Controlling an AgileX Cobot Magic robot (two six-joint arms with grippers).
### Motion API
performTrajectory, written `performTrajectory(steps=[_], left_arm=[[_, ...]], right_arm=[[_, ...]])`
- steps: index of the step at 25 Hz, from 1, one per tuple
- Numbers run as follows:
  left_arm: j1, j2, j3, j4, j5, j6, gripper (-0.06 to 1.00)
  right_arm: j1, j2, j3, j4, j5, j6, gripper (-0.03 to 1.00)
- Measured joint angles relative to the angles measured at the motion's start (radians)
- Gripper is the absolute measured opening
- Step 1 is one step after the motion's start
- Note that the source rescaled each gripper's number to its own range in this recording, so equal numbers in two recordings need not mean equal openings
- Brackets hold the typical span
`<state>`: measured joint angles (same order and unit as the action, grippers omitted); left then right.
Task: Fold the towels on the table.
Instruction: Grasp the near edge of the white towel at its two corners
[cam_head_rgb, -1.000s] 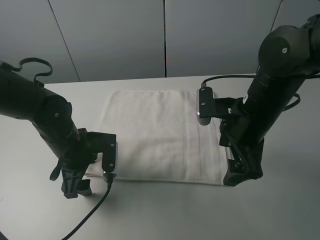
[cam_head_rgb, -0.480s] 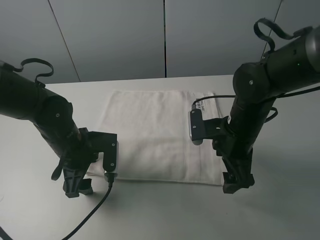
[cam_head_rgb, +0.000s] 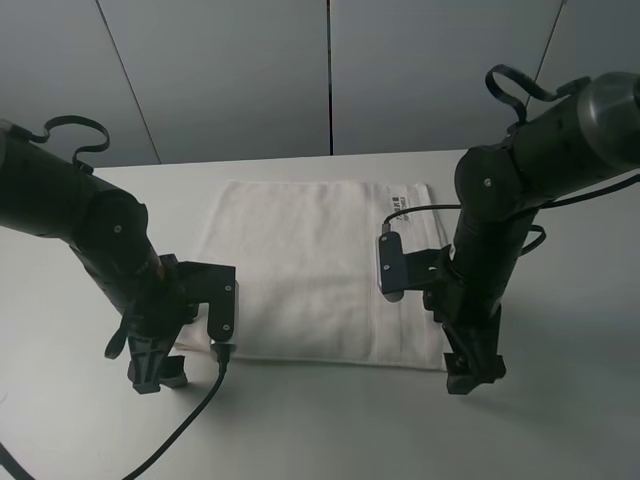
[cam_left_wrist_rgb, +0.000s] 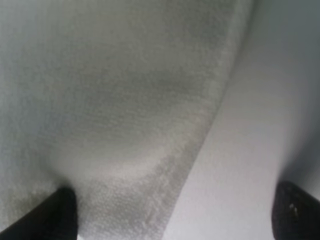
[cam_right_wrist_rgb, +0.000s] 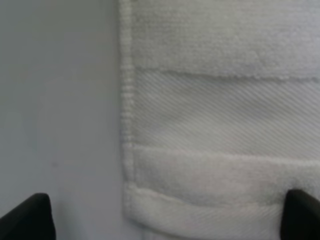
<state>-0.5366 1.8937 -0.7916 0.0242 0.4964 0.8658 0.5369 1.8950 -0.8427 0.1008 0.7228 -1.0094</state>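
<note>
Plainly, the towel (cam_head_rgb: 320, 265) lay spread flat on the table (cam_head_rgb: 560, 420), and everything else is placed from it. Its small dark-printed label (cam_head_rgb: 408, 201) sat at the far corner on the right arm's side, and a woven border band (cam_right_wrist_rgb: 225, 120) ran across it close to that same side's hem.

At the towel's near corner on the left arm's side, the left gripper (cam_head_rgb: 153, 378) pointed down at the tabletop. Its jaws were spread wide. The left wrist view showed one dark fingertip (cam_left_wrist_rgb: 52, 215) over the terry cloth just inside the hem and the other fingertip (cam_left_wrist_rgb: 297, 210) over bare table beyond the hem, so the towel's edge ran between them. Whether either tip pressed on the cloth could not be told. Nothing was held.

At the towel's near corner on the opposite side, the right gripper (cam_head_rgb: 470, 378) also pointed down, with its jaws equally wide apart. In the right wrist view one fingertip (cam_right_wrist_rgb: 25, 216) was over bare table outside the towel's near edge and the other fingertip (cam_right_wrist_rgb: 304, 214) was over the cloth, with the hemmed corner lying between them. This gripper held nothing either.

A black cable (cam_head_rgb: 190, 420) trailed from the left arm towards the table's near edge, away from the towel. Beyond the towel's far edge rose the grey panelled wall (cam_head_rgb: 230, 70).
</note>
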Motion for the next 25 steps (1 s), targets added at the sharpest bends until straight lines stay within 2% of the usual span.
performTrajectory(steps=[7, 10, 12, 13, 15, 21, 23, 25], left_arm=[[0.0, 0.002, -0.002, 0.0, 0.0, 0.0, 1.0], [0.0, 0.002, -0.002, 0.0, 0.0, 0.0, 1.0], [0.0, 0.002, -0.002, 0.0, -0.002, 0.0, 1.0], [0.0, 0.002, -0.002, 0.0, -0.002, 0.0, 1.0], [0.0, 0.002, -0.002, 0.0, -0.004, -0.002, 1.0], [0.0, 0.002, -0.002, 0.0, -0.004, -0.002, 1.0], [0.0, 0.002, -0.002, 0.0, -0.004, -0.002, 1.0], [0.0, 0.002, -0.002, 0.0, -0.004, -0.002, 1.0]], right_arm=[[0.0, 0.009, 0.009, -0.002, -0.029, 0.004, 0.98], [0.001, 0.009, 0.032, -0.005, -0.067, 0.004, 0.97], [0.001, 0.002, 0.055, -0.018, -0.104, 0.004, 0.93], [0.001, 0.0, 0.063, -0.029, -0.122, 0.004, 0.89], [0.002, -0.002, 0.08, -0.044, -0.164, 0.004, 0.74], [0.002, -0.002, 0.089, -0.079, -0.235, 0.004, 0.16], [0.002, -0.002, 0.089, -0.088, -0.249, 0.002, 0.01], [0.002, -0.002, 0.091, -0.09, -0.251, 0.0, 0.0]])
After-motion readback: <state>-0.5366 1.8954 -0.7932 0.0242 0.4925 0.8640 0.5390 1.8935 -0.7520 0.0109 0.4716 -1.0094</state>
